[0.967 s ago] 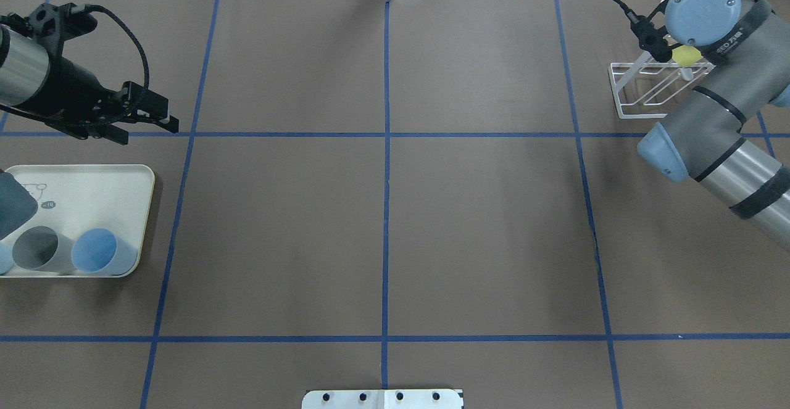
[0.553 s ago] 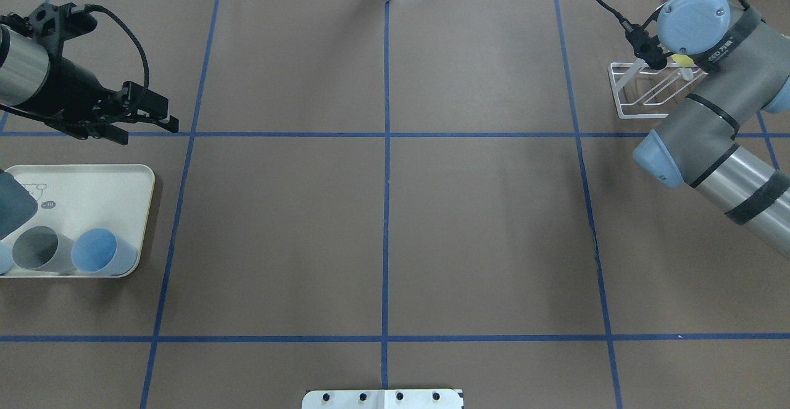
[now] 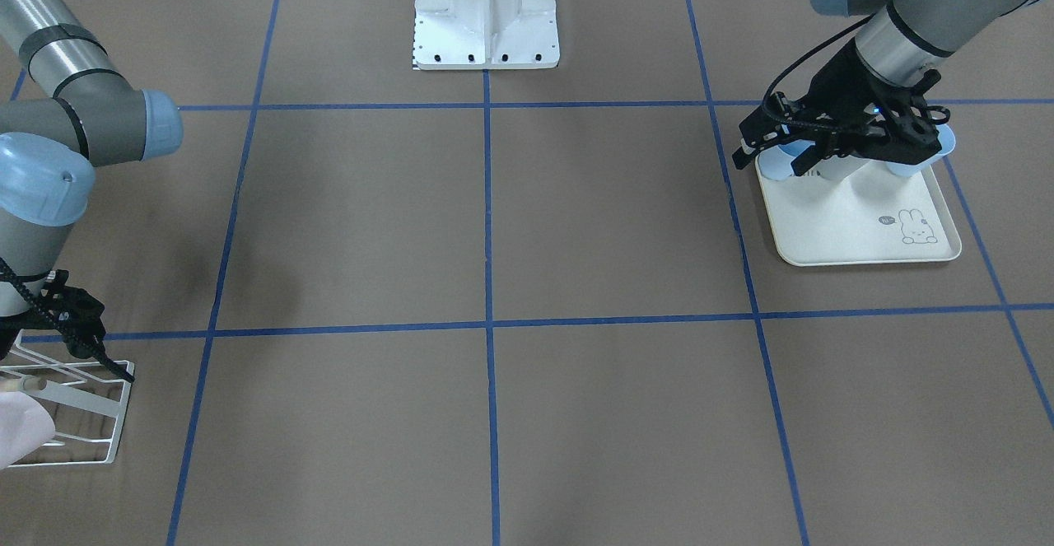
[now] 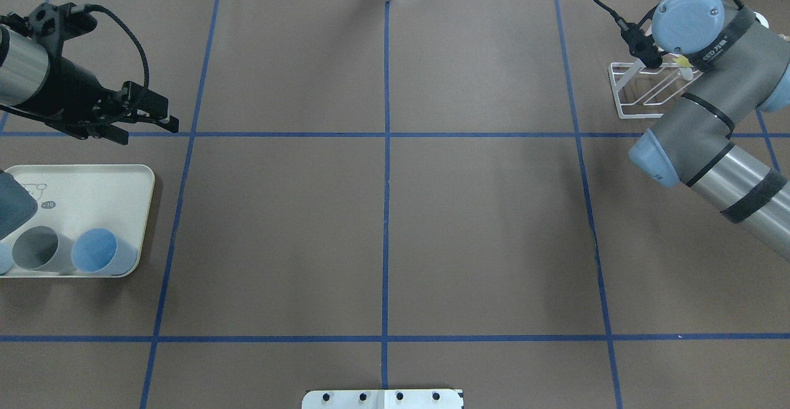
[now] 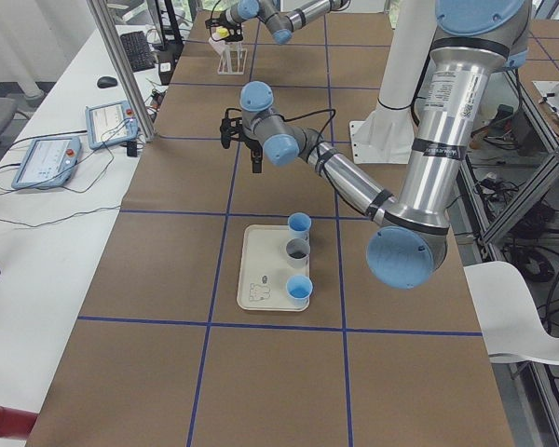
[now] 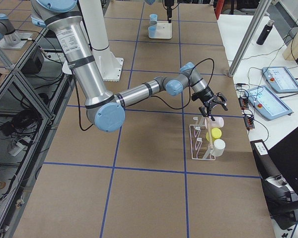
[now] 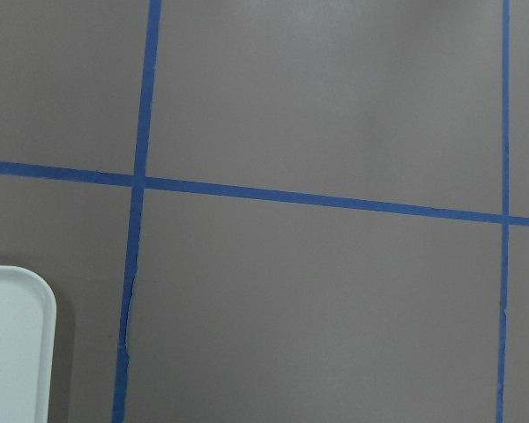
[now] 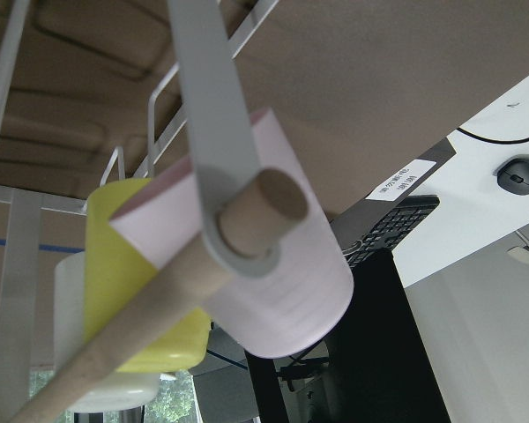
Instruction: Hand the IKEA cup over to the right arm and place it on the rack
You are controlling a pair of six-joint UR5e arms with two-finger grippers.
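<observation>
A pale pink cup [image 8: 282, 256] hangs on the wooden dowel [image 8: 159, 326] of the white wire rack [image 4: 642, 91], beside a yellow cup [image 8: 132, 291] and a white cup [image 8: 70, 352]. All three also show in the exterior right view, with the pink cup [image 6: 211, 125] nearest the gripper. My right gripper [image 6: 213, 104] hovers just above the rack's near end, jaws spread and empty; its wrist hides it in the overhead view. My left gripper [image 4: 154, 126] is open and empty, in the air beyond the tray.
A cream rabbit-print tray [image 4: 92, 187] at the left holds a blue cup [image 4: 99, 252], a grey cup [image 4: 40, 250] and another blue cup [image 5: 300, 223]. The white robot base plate [image 3: 486, 19] sits at the table's middle edge.
My right wrist and elbow have drifted slightly left and back over the rack, covering the yellow cup in the overhead view. The left arm has not moved.
</observation>
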